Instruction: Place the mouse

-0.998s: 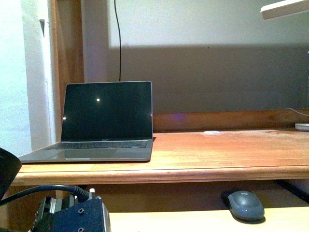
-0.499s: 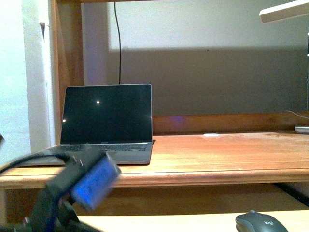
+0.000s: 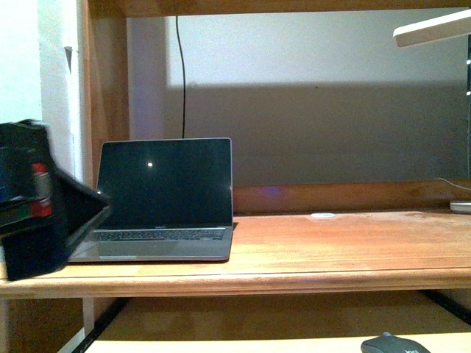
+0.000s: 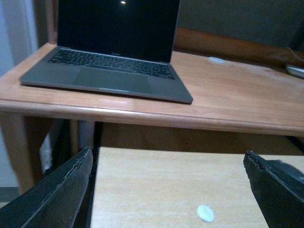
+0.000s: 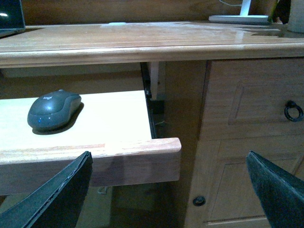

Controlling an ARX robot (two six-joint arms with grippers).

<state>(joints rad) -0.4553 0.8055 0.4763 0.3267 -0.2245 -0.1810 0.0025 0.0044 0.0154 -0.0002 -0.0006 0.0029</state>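
1. The mouse (image 3: 394, 344) lies at the lower right edge of the front frame, on the pull-out shelf (image 5: 118, 142) under the table (image 3: 331, 250).
2. The laptop (image 3: 165, 198) stands open at centre left on the table.
3. The left fingers (image 4: 57, 199) are spread wide and hold nothing.
4. The right fingers (image 5: 52, 199) are also wide and empty.

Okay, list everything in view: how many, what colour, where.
laptop: one, grey, dark screen, open on the desk's left.
mouse: one, dark grey, on the pull-out shelf.
discs: two, white, one at the back of the desk, one on the pull-out shelf.
lamp: one, white, over the desk's right end.
cable: one, black, down the wall behind the laptop.
pull-out shelf: one, pale wood, under the desk.
left gripper: one, black, open, empty, facing the shelf.
right gripper: one, black, open, empty, facing the shelf's front edge.
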